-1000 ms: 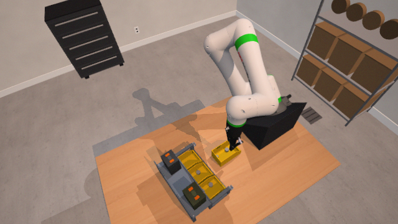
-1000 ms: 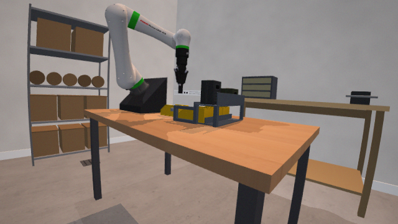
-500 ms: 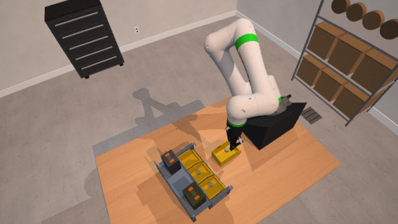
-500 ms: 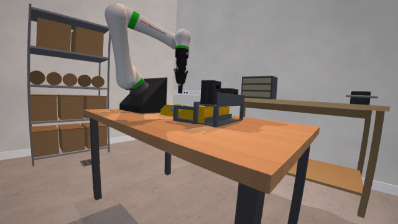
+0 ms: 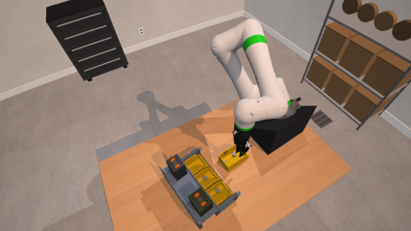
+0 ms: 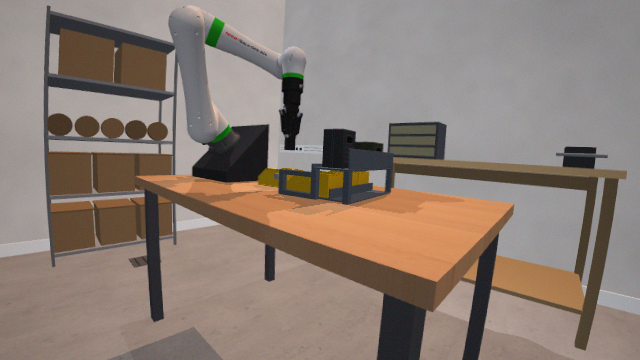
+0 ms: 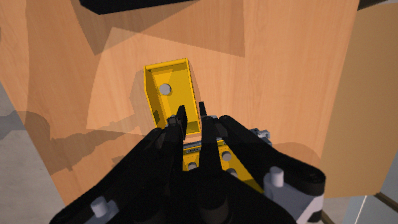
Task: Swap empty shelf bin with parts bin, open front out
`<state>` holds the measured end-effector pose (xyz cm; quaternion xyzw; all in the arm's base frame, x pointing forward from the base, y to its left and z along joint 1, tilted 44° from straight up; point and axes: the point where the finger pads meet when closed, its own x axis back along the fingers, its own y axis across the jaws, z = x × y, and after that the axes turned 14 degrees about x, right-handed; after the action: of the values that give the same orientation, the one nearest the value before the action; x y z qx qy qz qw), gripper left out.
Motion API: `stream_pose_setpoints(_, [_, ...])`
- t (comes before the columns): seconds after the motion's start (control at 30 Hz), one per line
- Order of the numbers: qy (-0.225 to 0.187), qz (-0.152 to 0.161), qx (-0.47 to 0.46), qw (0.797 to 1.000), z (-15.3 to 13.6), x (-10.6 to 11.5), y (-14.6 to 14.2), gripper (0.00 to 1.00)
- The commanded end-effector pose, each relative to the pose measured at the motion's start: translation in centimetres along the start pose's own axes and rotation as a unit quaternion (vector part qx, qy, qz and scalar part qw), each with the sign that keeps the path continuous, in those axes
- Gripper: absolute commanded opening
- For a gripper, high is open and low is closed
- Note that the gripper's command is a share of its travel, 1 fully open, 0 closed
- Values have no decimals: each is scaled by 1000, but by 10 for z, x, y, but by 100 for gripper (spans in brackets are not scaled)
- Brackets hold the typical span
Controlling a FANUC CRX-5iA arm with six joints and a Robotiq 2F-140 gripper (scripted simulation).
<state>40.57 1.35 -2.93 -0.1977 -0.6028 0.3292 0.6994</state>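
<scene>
Counting one yellow bin standing upright on the table, between the small grey shelf and the black pedestal; at least one round grey part is lying inside it, the full number being hidden by the fingers. Three more yellow bins are sitting side by side in the shelf: the empty bin is occupying the end place on the black box's side, while the middle bin and the far-end bin are each showing grey parts. Two boxes are resting on the upper board, one black box and one dark green box, each showing two orange marks from the top. The board is lying low behind the bin row, and the front lip is running along the row's open side. The arm is reaching from the pedestal and pointing the gripper downward over the table bin; its fingers are standing slightly apart, a narrow gap showing between them, and they are grasping nothing, with the tips hanging above the bin near one long wall and apart from it in the exterior view
</scene>
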Motion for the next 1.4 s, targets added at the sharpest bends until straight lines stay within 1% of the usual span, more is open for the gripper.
stream_pose_setpoints(0.0, [-1,0,0,1000,-1,1,0,24])
stream_pose_setpoints(1.1, [-1,0,0,1000,-1,0,0,24])
stream_pose_setpoints(1.37, [-1,0,0,1000,-1,-6,0,24])
